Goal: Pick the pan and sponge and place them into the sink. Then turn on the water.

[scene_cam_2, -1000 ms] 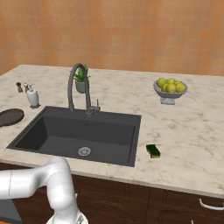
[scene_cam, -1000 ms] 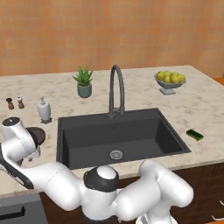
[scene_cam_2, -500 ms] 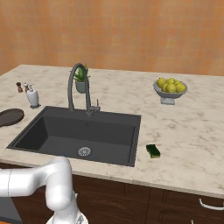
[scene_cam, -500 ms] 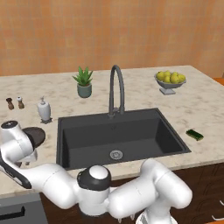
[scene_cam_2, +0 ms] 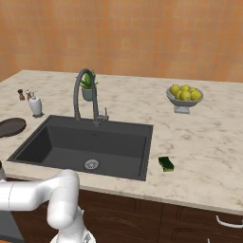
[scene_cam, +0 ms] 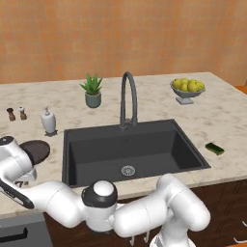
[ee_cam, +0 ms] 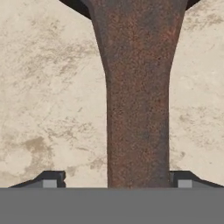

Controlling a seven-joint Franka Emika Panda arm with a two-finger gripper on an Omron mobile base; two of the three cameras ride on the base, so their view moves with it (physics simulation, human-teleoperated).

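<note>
The two small dark finger tips (ee_cam: 52, 178) of the gripper (ee_cam: 115, 181) stand wide apart, one to each side of the long, rusty dark brown handle (ee_cam: 137, 109) of the small round frying pan (scene_cam: 36, 150). The handle runs straight away from the jaws, its long axis square to the line between the tips, and it lies off-centre between them, close to the right tip. Whether the right tip touches it I cannot tell; the left one is well clear of it. Closing should catch it crosswise.

Beyond the pan lies the speckled beige counter (ee_cam: 48, 87); further off is the large dark grey sink (scene_cam: 130, 152), and beyond that the small dark green sponge (scene_cam: 214, 148).
</note>
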